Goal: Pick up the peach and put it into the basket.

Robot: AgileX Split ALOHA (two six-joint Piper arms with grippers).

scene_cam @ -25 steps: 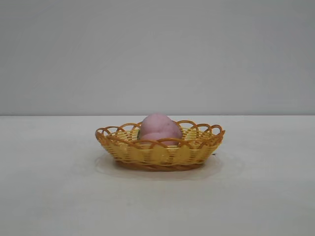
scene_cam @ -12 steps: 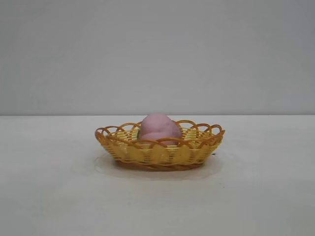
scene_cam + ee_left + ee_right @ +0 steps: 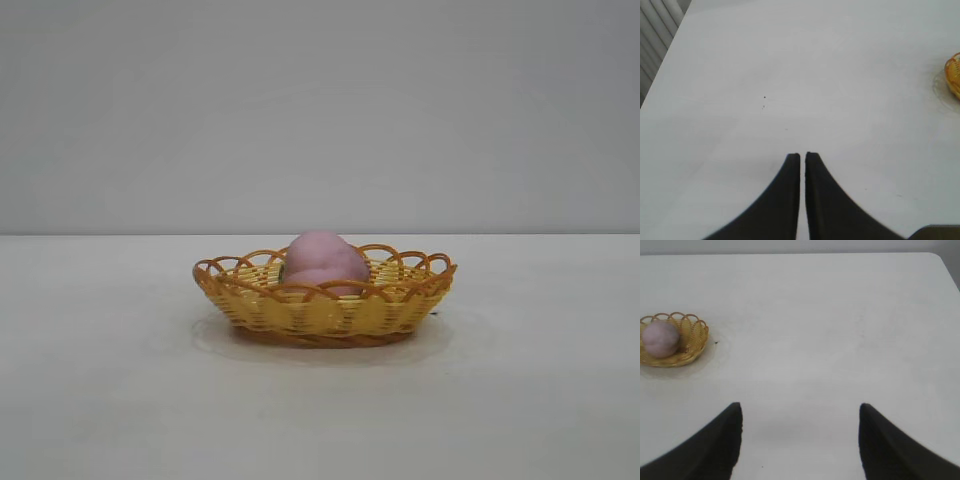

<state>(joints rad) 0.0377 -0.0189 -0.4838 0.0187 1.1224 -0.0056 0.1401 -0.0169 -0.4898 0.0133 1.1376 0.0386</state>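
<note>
A: Where is your peach right now?

B: It sits inside the basket. You can see its pink top poking up above the loopy rim. In the right wrist view the peach lies in the middle of the basket.

A: And where is the basket?

B: It stands on the white table, in the middle of the outside view. Nothing else touches it.

A: What about your left end effector?

B: Its two dark fingers are pressed almost together, with only a thin slit between them. It holds nothing. It hangs over bare table, and only an edge of the basket shows far off to one side of its view.

A: And your right end effector?

B: Its fingers stand wide apart, with only white table between them. It holds nothing too. The basket is well apart from it.

A: Can you see the arms in the outside view?

B: No, that view shows only the basket, the peach, the table and a plain grey wall behind.
</note>
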